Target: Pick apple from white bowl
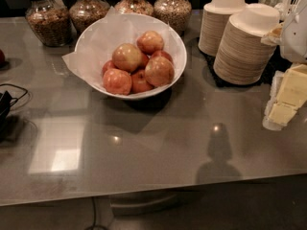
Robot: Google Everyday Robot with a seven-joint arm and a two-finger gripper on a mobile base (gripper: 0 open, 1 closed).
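Note:
The white bowl [178,51], wide and glossy with a crinkled white paper liner over its rim, stands at the back middle of the grey counter. It holds several apples. The large pale yellow-gold apple [126,56] with a pink blush lies on top of the pile, left of centre. Smaller, redder apples lie around and under it. My gripper [287,102] shows as pale yellow and white parts at the right edge of the camera view. It is well to the right of the bowl and holds nothing that I can see.
Two stacks of off-white disposable bowls [244,44] stand at the back right, next to my arm. Several glass jars of grains [48,18] line the back edge behind the bowl. A black cable [9,97] lies at the left edge. The counter's front edge [144,193] runs along the bottom.

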